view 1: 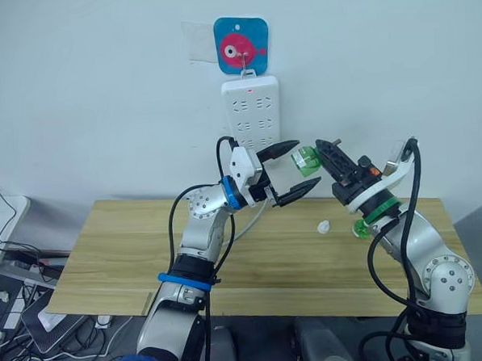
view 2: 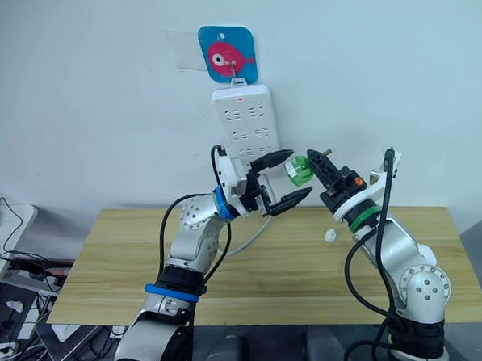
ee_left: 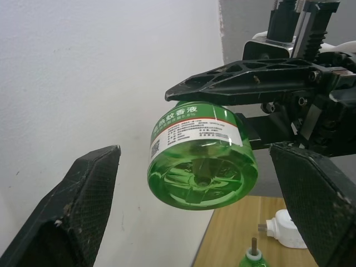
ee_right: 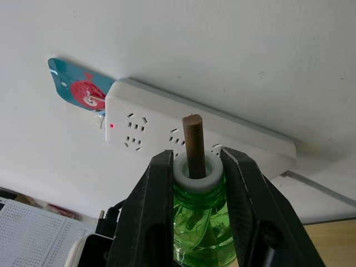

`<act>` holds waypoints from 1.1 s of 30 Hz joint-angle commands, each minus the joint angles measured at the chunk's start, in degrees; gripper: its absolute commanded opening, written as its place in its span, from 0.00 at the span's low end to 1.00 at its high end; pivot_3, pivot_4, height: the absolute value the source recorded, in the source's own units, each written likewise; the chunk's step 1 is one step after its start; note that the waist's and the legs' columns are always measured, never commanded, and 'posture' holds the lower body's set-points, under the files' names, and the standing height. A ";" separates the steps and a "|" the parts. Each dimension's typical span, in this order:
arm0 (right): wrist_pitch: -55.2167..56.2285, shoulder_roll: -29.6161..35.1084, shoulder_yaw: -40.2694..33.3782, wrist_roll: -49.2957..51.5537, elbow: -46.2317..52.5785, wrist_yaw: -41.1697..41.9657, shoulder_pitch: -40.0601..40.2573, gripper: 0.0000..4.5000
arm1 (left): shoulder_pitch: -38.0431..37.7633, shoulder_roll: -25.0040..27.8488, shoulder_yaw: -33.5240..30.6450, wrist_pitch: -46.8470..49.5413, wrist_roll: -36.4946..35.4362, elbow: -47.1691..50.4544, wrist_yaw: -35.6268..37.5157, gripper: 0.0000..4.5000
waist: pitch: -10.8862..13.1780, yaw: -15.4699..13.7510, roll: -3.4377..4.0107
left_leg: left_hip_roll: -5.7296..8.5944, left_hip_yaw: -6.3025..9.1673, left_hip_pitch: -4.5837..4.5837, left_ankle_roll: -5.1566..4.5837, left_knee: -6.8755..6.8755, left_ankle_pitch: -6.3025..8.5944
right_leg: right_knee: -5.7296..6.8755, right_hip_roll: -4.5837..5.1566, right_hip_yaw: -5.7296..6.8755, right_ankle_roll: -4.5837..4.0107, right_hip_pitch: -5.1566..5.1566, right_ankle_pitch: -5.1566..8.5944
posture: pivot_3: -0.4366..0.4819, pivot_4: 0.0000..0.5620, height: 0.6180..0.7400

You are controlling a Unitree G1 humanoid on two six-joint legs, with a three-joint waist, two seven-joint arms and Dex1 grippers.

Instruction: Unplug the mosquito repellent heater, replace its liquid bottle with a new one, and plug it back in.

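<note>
A plain white wall backs a light wooden counter [view 1: 253, 261], and a tall white power strip [view 1: 251, 111] hangs on that wall from a blue hook plate with a pink fish [view 1: 241, 45], a small red light glowing near its top. Above the counter, in front of the strip's lower end, the two arms meet. The right hand [ee_right: 196, 183] is clamped on the neck of a green liquid bottle [ee_left: 201, 157], its two black fingers pressed against the white collar on either side, with the brown wick [ee_right: 194, 146] sticking out past the fingertips. The bottle is held in the air on a slant, its long axis tilted, the wick end aimed up and away from the power strip and the flat base turned toward the left hand [view 1: 290, 171]. That left hand is spread wide, one finger above and one below the bottle's base, touching nothing. Down on the counter, beneath the right arm, lies the small white heater [view 1: 323, 225], on its side, well apart from the wall strip. Just beside it stands a second green bottle [view 1: 361, 227], close under the right forearm.
</note>
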State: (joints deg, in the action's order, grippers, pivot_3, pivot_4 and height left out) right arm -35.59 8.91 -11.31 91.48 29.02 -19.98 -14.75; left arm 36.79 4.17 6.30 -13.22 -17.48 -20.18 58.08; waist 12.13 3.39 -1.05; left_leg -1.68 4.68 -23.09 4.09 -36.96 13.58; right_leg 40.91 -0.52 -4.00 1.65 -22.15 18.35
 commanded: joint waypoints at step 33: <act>-14.41 39.78 -7.14 12.12 -0.41 7.74 16.99 0.99 | 1.06 4.16 -0.22 1.61 -2.84 -0.74 6.90 0.50 | 0.04 -0.18 -0.01 | 0.03 -0.03 -0.08 -0.01 -0.02 0.01 | -0.10 -0.01 -0.02 0.01 0.02 0.01 | 0.44 0.32 1.00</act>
State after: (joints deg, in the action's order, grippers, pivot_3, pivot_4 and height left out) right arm -47.00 45.62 -15.12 103.48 28.71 -15.65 1.55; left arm 37.98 8.14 6.34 -11.70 -18.82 -23.02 63.63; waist 12.17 3.21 -1.06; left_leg -1.63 4.62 -23.15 4.07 -36.97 13.58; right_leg 40.81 -0.52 -4.06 1.66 -22.13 18.35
